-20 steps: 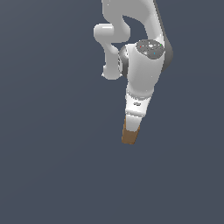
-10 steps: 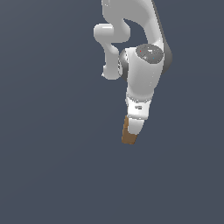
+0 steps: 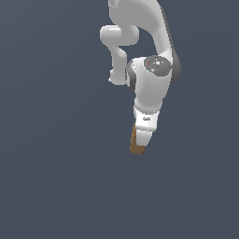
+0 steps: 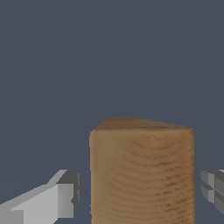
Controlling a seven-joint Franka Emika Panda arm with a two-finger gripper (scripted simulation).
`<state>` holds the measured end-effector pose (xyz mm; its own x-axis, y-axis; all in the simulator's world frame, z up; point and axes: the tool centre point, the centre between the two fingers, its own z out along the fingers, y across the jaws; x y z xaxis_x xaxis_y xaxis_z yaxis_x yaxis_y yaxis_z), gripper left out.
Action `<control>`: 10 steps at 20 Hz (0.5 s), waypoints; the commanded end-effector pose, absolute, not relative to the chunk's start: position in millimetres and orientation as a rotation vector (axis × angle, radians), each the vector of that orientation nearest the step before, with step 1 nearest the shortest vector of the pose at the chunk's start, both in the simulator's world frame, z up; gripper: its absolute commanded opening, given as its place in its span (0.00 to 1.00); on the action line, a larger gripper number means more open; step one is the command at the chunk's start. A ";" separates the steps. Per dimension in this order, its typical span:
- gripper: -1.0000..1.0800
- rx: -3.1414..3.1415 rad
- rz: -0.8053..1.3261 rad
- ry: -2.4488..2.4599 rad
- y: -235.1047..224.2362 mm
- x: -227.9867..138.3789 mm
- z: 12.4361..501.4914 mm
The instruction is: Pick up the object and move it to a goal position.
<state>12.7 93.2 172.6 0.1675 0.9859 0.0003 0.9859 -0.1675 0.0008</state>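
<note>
One white arm (image 3: 149,60) hangs down from the top of the exterior view over a plain dark grey-blue ground, its wrist tilted slightly so the claw (image 3: 140,140) points down and a little toward that view's left. At the tip of the claw sits the object (image 3: 137,145), a small brown block, its lower end showing below the white fingers; it lies just right of the middle of the exterior view, against the flat grey with nothing else near it.

From the wrist view the object (image 4: 142,173) fills the space between the claw's two fingers, its wood-grain face and a sliver of its far end showing. One finger (image 4: 65,197) stands a little apart from the block on one side, and the other finger (image 4: 213,186) stands likewise on the opposite side, so visible gaps remain on both sides: the claw is partly open around the block, not pressing on it.
</note>
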 end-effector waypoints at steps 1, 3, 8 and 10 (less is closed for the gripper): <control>0.96 2.399 0.000 2.029 93.2 11.9 159.3; 0.96 2.399 0.000 2.029 93.1 11.8 151.1; 0.96 2.398 0.000 2.030 93.2 13.0 142.8; 0.00 2.398 0.000 2.030 93.2 13.1 142.8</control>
<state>12.8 93.0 143.3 0.1654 0.9862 -0.0001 0.9862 -0.1654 -0.0005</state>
